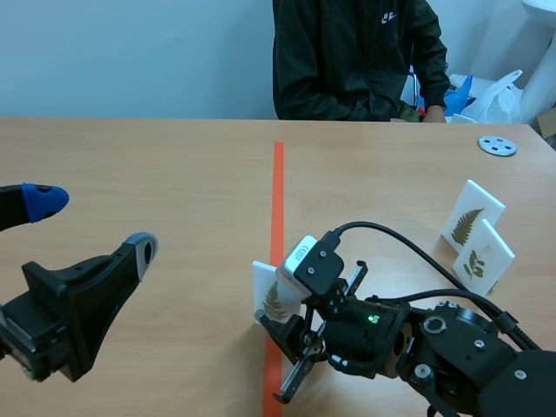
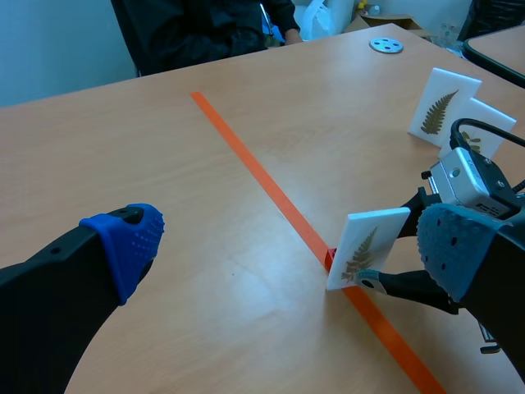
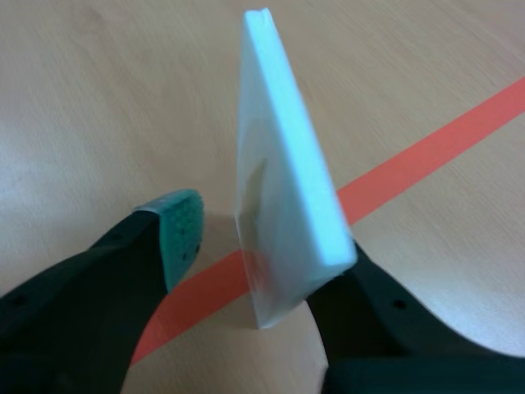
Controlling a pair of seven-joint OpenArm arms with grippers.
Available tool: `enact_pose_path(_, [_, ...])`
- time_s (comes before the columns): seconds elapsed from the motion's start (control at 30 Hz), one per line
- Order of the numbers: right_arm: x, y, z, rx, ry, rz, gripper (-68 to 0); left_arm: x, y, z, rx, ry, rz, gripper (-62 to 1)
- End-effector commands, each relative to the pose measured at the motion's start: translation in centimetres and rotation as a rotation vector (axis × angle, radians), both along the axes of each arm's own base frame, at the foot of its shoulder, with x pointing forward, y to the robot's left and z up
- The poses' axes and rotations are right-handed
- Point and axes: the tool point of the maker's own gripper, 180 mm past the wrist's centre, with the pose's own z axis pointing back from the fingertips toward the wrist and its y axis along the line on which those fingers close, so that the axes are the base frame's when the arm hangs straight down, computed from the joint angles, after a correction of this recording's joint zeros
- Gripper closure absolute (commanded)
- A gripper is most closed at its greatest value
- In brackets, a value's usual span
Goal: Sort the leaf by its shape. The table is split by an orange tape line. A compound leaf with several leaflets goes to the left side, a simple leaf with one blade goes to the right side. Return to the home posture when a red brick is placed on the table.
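Likely a robot lab: wooden table (image 1: 156,165) with orange tape line (image 1: 278,200), bare wall (image 1: 130,52), person (image 1: 347,61) seated across.

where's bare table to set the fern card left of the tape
Left of the tape line, the table is bare from its far edge to the left end effector. Crowded: the right side, with two leaf cards and a grey disc.
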Motion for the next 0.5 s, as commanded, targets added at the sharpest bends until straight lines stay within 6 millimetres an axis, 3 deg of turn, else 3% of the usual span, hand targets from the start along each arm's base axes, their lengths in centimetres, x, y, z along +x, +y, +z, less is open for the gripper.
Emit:
enact_pose_path(0.0, [0.9,0.0,1.1,0.019,-0.034,-0.006,-13.1,0.1,-0.1,0.8,-0.015,-0.027,-0.002,-62.3])
enact_pose_path(0.27, [1.5,-0.8,1.1,0.006,-0.036,-0.031,-1.1,0.1,-0.1,0.8,-0.015,-0.027,-0.002,-62.3])
enact_pose_path(0.47, [3.1,-2.6,1.8,0.009,-0.059,-0.093,-1.1,0.1,-0.1,0.8,-0.015,-0.027,-0.002,-62.3])
